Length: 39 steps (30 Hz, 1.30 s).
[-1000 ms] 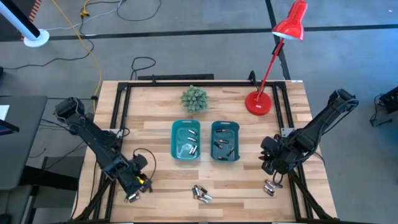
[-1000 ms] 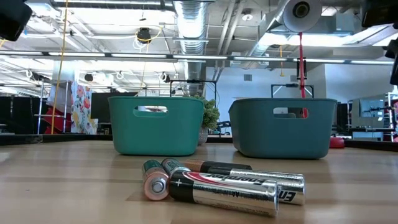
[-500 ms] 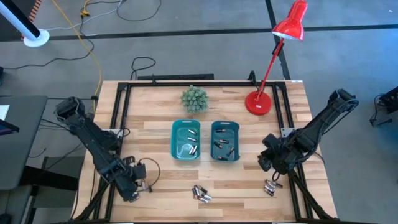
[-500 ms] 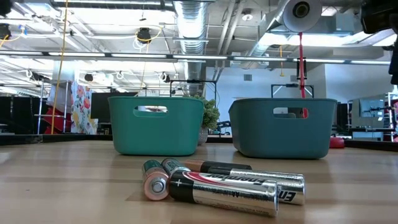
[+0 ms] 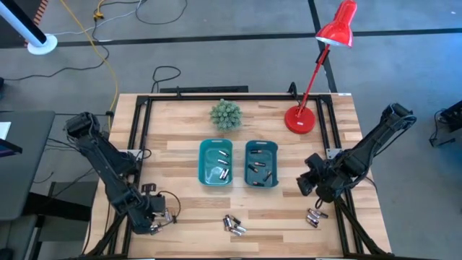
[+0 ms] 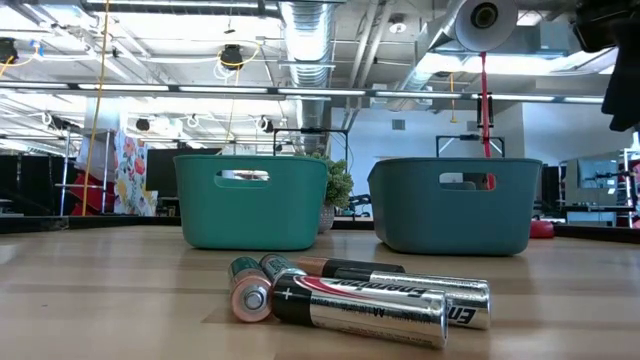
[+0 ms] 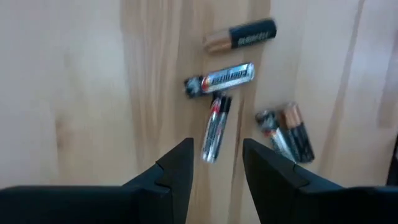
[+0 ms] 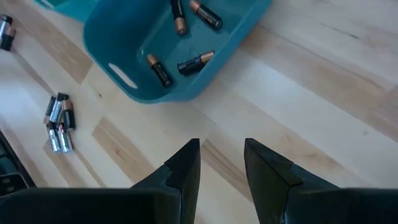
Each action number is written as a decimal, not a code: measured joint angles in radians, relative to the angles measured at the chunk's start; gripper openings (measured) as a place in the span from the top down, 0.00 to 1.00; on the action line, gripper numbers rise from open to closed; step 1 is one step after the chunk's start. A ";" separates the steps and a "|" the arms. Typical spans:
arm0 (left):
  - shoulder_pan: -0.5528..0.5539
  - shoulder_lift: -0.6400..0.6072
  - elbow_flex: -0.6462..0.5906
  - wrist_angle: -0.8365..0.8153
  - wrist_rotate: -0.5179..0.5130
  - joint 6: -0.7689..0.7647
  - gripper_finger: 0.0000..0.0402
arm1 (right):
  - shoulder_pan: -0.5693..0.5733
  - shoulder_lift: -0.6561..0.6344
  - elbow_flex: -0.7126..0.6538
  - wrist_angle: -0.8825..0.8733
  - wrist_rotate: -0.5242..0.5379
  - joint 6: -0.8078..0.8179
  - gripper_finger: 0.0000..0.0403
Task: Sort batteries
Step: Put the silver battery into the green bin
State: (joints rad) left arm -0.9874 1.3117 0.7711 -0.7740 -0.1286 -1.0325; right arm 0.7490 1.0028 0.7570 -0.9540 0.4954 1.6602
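Note:
Two teal bins stand mid-table, the left bin (image 5: 216, 163) and the right bin (image 5: 260, 164), each with batteries inside. Loose batteries lie on the wood in a near-centre cluster (image 5: 233, 225) (image 6: 350, 295) and a near-right cluster (image 5: 314, 217). My left gripper (image 5: 164, 217) (image 7: 217, 152) is open and empty at the near left, just above a group of batteries (image 7: 219, 79). My right gripper (image 5: 304, 186) (image 8: 222, 152) is open and empty, right of the right bin (image 8: 177, 43), above bare wood.
A red desk lamp (image 5: 302, 119) stands at the far right and a small green plant (image 5: 226, 114) at the far centre. A black frame (image 5: 144, 123) runs along the table's edges. Bare wood lies between the bins and the near edge.
My left gripper has moved toward the table's near edge and turned at the wrist. My right gripper has shifted slightly toward the far edge, away from the near-right batteries. No battery has moved.

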 joint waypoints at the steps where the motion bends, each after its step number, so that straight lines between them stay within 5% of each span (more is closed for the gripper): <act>1: 0.000 0.000 -0.013 0.033 -0.003 0.000 0.67 | 0.000 0.000 0.000 0.001 0.006 0.001 0.65; 15: 0.000 0.014 -0.107 0.161 0.006 -0.004 0.67 | -0.006 0.000 0.000 0.009 0.012 0.015 0.65; 27: 0.000 0.198 -0.096 0.142 0.032 -0.008 0.67 | -0.006 0.000 0.000 0.007 0.011 0.015 0.65; 39: 0.000 0.159 -0.091 0.115 0.046 0.087 0.90 | -0.006 0.000 0.000 -0.004 0.011 0.014 0.65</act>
State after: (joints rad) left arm -0.9871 1.4704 0.6804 -0.6594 -0.0823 -0.9452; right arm 0.7433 1.0027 0.7567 -0.9577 0.5068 1.6738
